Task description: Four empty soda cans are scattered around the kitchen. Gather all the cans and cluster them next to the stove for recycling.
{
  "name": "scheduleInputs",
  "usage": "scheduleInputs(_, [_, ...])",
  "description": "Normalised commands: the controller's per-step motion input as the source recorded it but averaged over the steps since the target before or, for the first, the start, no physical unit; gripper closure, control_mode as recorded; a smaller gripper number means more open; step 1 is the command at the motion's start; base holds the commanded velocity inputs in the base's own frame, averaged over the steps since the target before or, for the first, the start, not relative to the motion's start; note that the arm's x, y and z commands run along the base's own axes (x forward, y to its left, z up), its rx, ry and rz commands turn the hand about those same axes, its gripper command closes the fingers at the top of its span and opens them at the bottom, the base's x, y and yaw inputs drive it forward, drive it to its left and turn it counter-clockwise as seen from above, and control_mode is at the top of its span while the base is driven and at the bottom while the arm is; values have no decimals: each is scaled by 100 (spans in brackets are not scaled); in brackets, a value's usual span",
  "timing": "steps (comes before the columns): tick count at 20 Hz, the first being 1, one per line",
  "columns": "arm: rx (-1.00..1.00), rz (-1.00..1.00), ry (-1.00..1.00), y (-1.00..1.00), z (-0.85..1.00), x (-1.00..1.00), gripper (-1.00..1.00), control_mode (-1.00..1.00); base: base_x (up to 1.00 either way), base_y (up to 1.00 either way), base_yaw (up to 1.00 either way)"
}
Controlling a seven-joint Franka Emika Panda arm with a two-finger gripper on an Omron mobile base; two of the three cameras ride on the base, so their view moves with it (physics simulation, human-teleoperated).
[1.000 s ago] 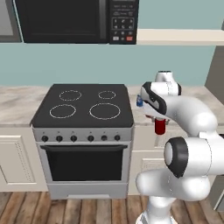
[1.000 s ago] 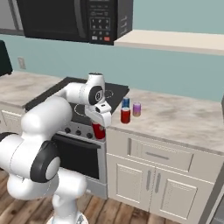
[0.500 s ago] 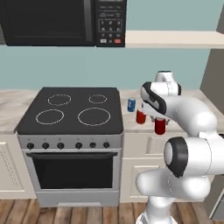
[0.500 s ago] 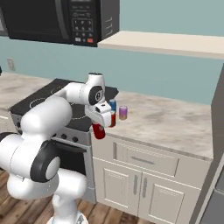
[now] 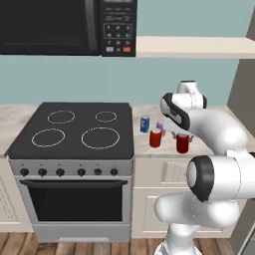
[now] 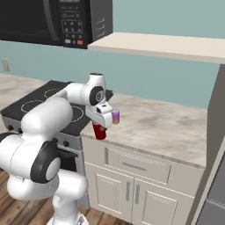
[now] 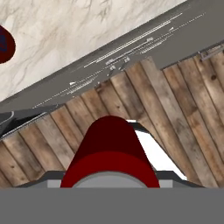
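Soda cans first: red soda can (image 5: 183, 144), a smooth glossy cylinder, clamped between the fingers of the gripper (image 5: 182, 137), jaws drawn close on its sides. Hung low at the front edge of the marble counter (image 5: 211, 149), right of the stove (image 5: 74, 133); from the hand view, red soda can (image 7: 111, 153) set against brown wooden floor planks (image 7: 183, 100), with the counter's grey lip above.

Stood upright on the counter beside the stove's right edge: blue can (image 5: 144, 124) nearest the wall, second red can (image 5: 156, 138) nearer the front, purple-pink can (image 5: 160, 126) between and behind, partly hidden by the arm. All three close together, apart from the held one. Silvery tops on each.

Flat black glassy cooktop with four thin white rings, a row of round black knobs, a dark oven window in a silver front. Pale veined stone on the counter, white panelled cabinets (image 6: 140, 176) beneath. Overhead, a black microwave (image 5: 69, 25) and a plain cream shelf (image 5: 194, 46). From the right base view, purple-pink can just past the white hand, almost wholly in view.
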Motion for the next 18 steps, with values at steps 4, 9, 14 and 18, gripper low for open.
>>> scheduleInputs(4, [0, 0, 0, 0, 0, 0, 100, 100, 36, -37, 3])
scheduleInputs(9, [0, 0, 0, 0, 0, 0, 100, 100, 39, -43, 0])
scheduleInputs(14, [0, 0, 0, 0, 0, 0, 100, 100, 47, -37, 0])
scheduleInputs(18, [0, 0, 0, 0, 0, 0, 100, 100, 50, -25, 0])
